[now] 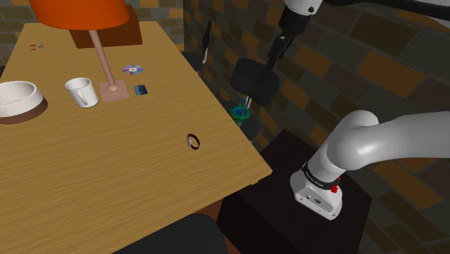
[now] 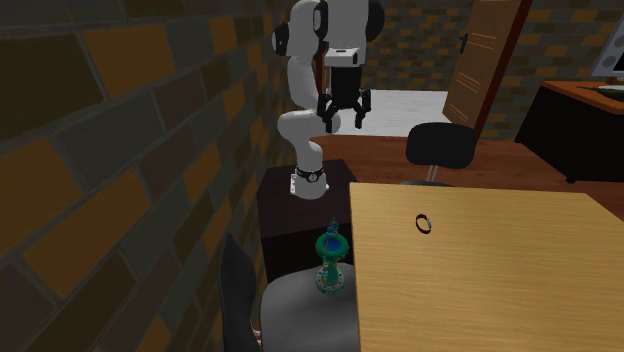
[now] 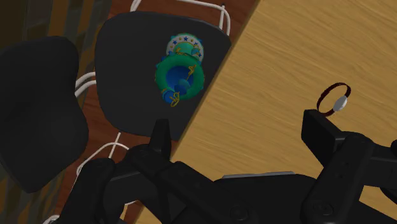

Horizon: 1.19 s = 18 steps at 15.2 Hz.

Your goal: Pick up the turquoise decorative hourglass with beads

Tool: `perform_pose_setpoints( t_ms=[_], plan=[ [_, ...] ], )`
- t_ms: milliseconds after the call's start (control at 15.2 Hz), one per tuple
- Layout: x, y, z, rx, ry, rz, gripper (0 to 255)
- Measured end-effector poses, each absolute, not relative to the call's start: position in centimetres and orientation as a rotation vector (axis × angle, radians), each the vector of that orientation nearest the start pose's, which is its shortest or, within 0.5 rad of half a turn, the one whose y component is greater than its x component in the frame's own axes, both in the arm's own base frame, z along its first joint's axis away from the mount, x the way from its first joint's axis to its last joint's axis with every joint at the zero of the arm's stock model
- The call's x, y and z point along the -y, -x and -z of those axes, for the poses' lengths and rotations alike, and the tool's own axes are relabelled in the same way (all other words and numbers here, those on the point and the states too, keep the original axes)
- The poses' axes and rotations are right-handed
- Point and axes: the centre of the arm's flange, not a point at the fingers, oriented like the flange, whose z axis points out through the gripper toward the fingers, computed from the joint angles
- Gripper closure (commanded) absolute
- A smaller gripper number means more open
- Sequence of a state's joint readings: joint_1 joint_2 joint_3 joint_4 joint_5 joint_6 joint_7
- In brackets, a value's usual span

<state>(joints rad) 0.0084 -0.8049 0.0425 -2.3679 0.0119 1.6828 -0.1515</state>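
The turquoise hourglass [image 2: 330, 262] stands upright on a dark chair seat [image 2: 295, 312] just beside the wooden table's edge [image 2: 358, 290]. It has a green beaded top and a blue bead on it. In the wrist view I look down on the hourglass [image 3: 181, 77] from above, ahead of my left finger rather than between the fingers. My gripper [image 2: 342, 122] hangs open well above the hourglass, with nothing in it. In the shoulder view the gripper [image 1: 246, 99] is above and to the right of the hourglass [image 1: 241, 112], off the table's edge.
A small dark wristwatch [image 1: 193, 141] lies on the table [image 1: 130, 180] near that edge. Farther back stand a white mug [image 1: 81, 92], a lamp with an orange shade [image 1: 86, 14], a white bowl [image 1: 18, 99] and a disc [image 1: 132, 70]. A brick wall [image 2: 120, 150] runs close behind the chair's backrest [image 2: 236, 290].
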Motion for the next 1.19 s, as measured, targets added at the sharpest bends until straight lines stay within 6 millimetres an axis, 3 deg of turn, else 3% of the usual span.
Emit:
perform_pose_setpoints(
  t_ms=[132,396,660,1188],
  plan=[
    [-2.0,-31.6,-59.6,0.284,3.148,0.181,0],
    [-1.1,-34.0,-55.6,0.164,3.15,0.139,0],
    [-0.6,-36.7,-51.0,0.028,3.146,0.093,0],
    [2.2,-41.5,-41.1,-0.244,3.117,0.0,0]
  ],
)
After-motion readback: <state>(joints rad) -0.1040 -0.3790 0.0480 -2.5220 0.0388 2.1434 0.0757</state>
